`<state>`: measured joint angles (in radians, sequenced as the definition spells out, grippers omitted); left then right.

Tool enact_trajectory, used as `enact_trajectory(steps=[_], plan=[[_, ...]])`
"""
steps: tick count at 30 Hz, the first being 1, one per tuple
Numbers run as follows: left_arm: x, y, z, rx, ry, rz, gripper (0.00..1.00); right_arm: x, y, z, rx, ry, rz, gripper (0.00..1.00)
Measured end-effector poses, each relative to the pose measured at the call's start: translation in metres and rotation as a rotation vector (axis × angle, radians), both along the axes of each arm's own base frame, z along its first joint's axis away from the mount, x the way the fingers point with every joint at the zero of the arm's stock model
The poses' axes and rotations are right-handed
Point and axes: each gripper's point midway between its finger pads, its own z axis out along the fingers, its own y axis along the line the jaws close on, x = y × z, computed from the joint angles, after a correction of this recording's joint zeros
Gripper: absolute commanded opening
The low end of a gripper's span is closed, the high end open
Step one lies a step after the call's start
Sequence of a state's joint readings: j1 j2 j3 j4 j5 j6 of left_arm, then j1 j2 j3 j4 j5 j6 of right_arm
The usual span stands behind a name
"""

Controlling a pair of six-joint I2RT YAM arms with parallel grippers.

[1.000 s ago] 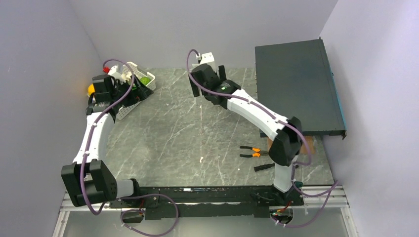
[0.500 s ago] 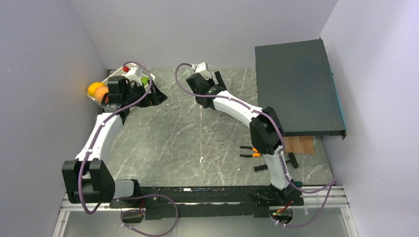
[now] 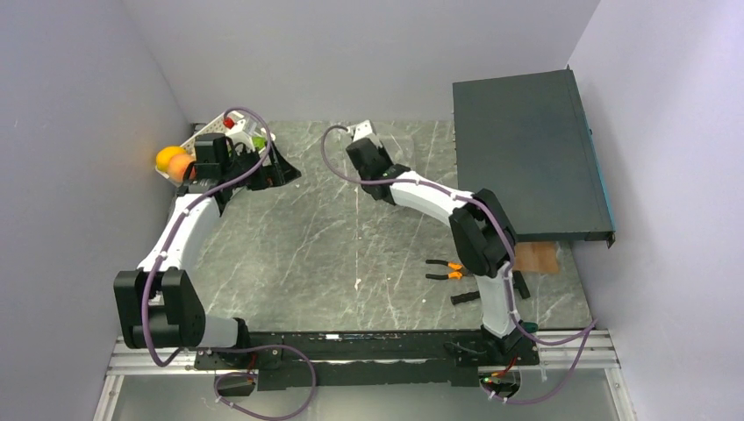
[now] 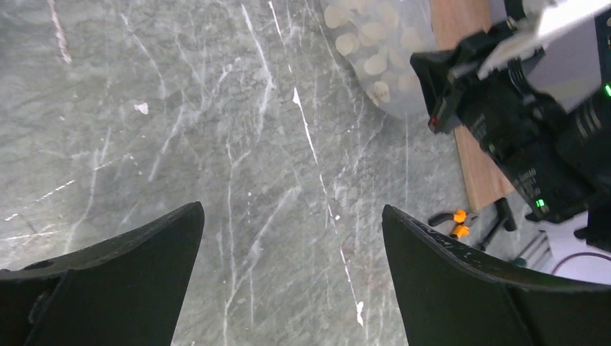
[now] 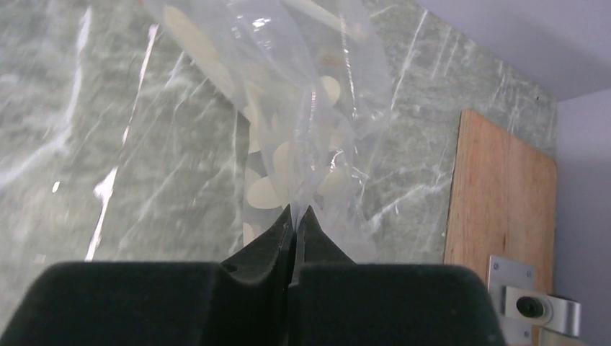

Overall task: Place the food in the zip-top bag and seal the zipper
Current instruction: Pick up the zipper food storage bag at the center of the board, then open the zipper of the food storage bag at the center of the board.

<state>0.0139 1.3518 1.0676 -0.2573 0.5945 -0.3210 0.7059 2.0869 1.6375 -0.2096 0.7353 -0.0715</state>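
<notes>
Right gripper (image 5: 295, 216) pinches the zip-top bag (image 5: 288, 86), which extends ahead of its tips; left gripper (image 4: 292, 210), spread and empty, sits nearer the orange fruit (image 3: 171, 160), with the bag off to its right.

The left gripper (image 4: 292, 207) is swinging off the basket (image 3: 198, 133), uncovering the oranges (image 3: 172, 160); the right gripper (image 5: 295, 210) is pulling the zip-top bag (image 5: 288, 101) nearer the bases
</notes>
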Motion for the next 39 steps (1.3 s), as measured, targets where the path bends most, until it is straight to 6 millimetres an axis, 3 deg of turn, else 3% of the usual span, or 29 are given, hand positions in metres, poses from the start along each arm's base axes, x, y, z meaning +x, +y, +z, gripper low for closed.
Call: enact_trajectory(steps=[4, 10, 13, 16, 22, 29, 34, 39], plan=[[0.002, -0.001, -0.007, -0.066, 0.051, -0.016, 0.99, -0.034, 0.005, 0.003, 0.030, -0.004, 0.084, 0.00], [0.005, 0.003, -0.003, -0.182, 0.079, -0.039, 0.99, -0.103, 0.018, 0.037, 0.200, -0.088, 0.325, 0.00], [0.006, 0.005, 0.002, -0.228, 0.076, -0.053, 0.99, -0.125, 0.027, 0.046, 0.272, -0.137, 0.433, 0.00], [0.006, 0.005, 0.001, -0.238, 0.083, -0.059, 0.98, -0.134, 0.034, 0.039, 0.290, -0.135, 0.507, 0.00], [0.009, 0.011, -0.010, -0.248, 0.121, -0.036, 0.78, -0.144, 0.044, 0.034, 0.323, -0.144, 0.593, 0.00], [0.019, 0.033, -0.042, -0.302, 0.246, 0.060, 0.84, -0.150, 0.049, 0.046, 0.368, -0.184, 0.638, 0.00], [0.022, 0.021, -0.064, -0.424, 0.352, 0.040, 0.85, -0.153, 0.055, 0.055, 0.395, -0.205, 0.675, 0.00], [0.019, 0.010, -0.061, -0.473, 0.372, 0.001, 0.85, -0.156, 0.060, 0.055, 0.406, -0.198, 0.706, 0.00]])
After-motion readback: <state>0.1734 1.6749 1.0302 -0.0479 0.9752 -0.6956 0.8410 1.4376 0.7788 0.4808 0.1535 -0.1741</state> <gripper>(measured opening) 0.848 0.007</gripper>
